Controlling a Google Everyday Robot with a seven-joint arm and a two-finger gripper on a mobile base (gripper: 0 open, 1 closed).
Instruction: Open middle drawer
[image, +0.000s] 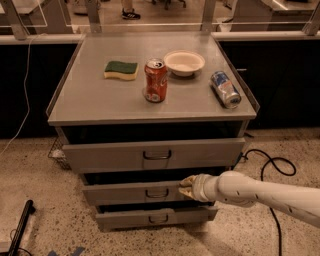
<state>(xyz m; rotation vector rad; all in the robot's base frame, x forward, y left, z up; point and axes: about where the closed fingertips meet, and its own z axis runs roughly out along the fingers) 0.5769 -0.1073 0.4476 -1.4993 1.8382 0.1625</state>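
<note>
The middle drawer is a low grey metal front with a small dark loop handle, between a taller top drawer and a smaller bottom drawer. A dark gap shows above its front. My gripper comes in from the right on a white arm. It sits against the right part of the middle drawer's front at its upper edge, just right of the handle.
On the cabinet top are a green-yellow sponge, an upright red can, a white bowl and a blue can lying down. A black cable runs on the floor at right. A dark pole lies at lower left.
</note>
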